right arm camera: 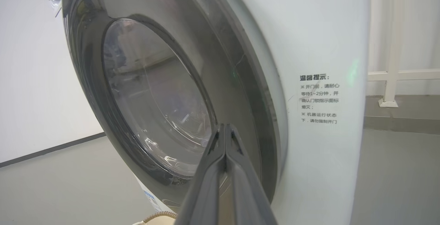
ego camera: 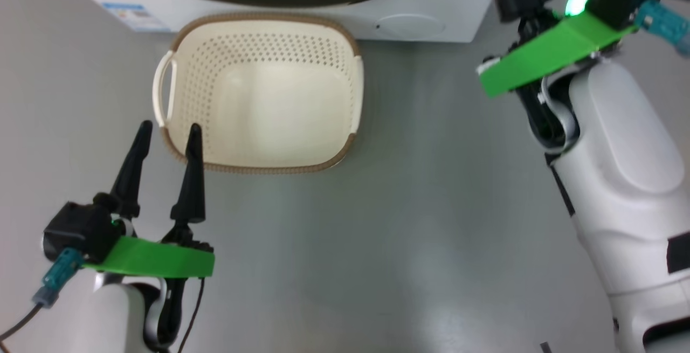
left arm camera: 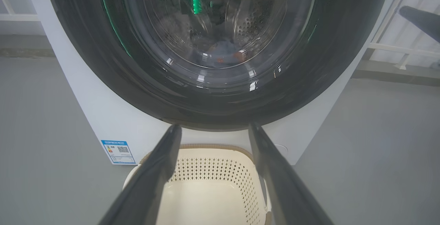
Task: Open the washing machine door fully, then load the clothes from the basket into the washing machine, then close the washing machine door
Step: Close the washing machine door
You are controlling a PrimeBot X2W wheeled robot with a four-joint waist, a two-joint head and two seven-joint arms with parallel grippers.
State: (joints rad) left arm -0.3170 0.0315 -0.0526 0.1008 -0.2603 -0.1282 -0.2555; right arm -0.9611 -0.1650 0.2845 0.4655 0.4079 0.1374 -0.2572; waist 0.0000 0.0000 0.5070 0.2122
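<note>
The washing machine (ego camera: 431, 13) stands at the top of the head view, and its door (left arm camera: 86, 63) lies shut against the white front. Behind the glass (right arm camera: 154, 98), low in the drum, a bit of light-blue and orange clothes (left arm camera: 223, 50) shows. On the floor before the machine sits the basket (ego camera: 259, 17), with nothing inside. My left gripper (ego camera: 170, 125) is open at the basket's near-left corner, its fingers (left arm camera: 161, 163) pointing toward the door. My right gripper (right arm camera: 225, 126) is shut and empty, tips close to the door's black rim on its right side; contact is unclear.
A blue label (ego camera: 132, 16) and a round flap (ego camera: 412, 24) sit low on the machine's front. Grey floor (ego camera: 431, 207) spreads around the basket. A white railing (right arm camera: 392, 80) stands beyond the machine's right side, and a white wall (right arm camera: 34, 63) lies to its left.
</note>
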